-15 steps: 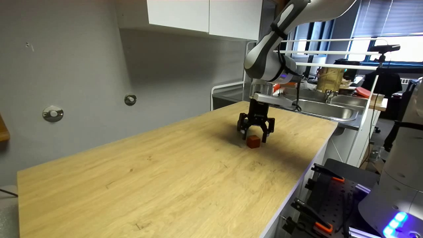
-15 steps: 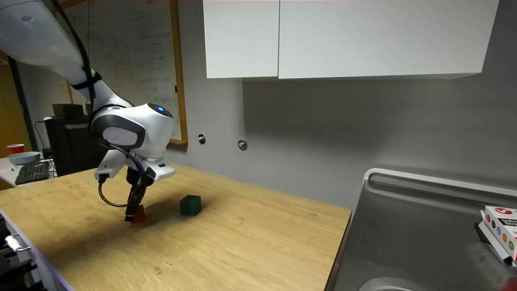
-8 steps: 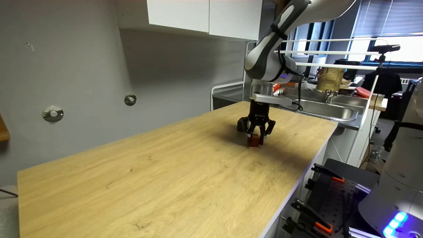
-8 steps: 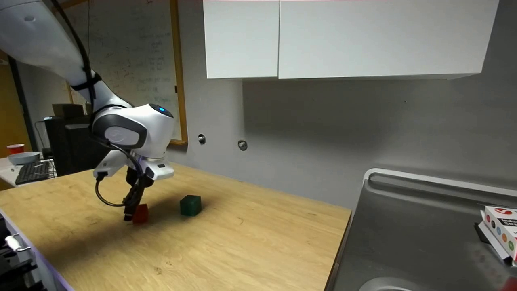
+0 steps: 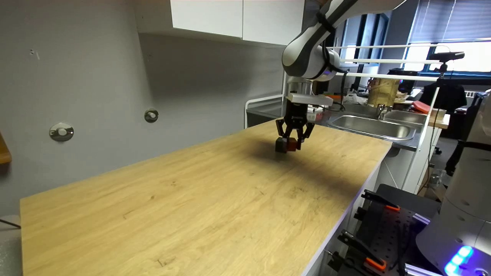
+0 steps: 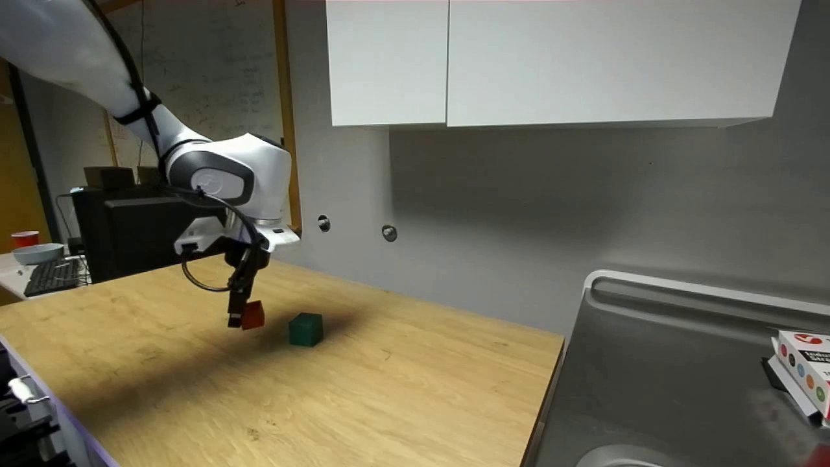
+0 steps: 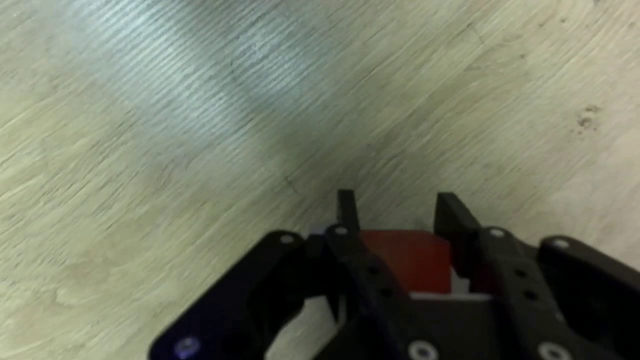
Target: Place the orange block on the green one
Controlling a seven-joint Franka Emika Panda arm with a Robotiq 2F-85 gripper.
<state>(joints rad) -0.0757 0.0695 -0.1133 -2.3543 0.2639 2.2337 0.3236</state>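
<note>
Your jaws grip the red-orange cube [image 6: 253, 316] near, not touching, the dark green cube [image 6: 305, 330] (materials unclear); cross too low and you likely knock that one away.

In an exterior view, facing along the counter [image 5: 161, 214] toward the sink [image 5: 376, 127] | in an exterior view, from metal worktop [image 6: 668, 389] toward whiteboard [image 6: 214, 110] | wrist view close, downward past end effector [image 7: 396, 212] | I note both exterior views set back, sharing arm [image 5: 297, 57], counter, cabinets [image 5: 272, 21]
</note>
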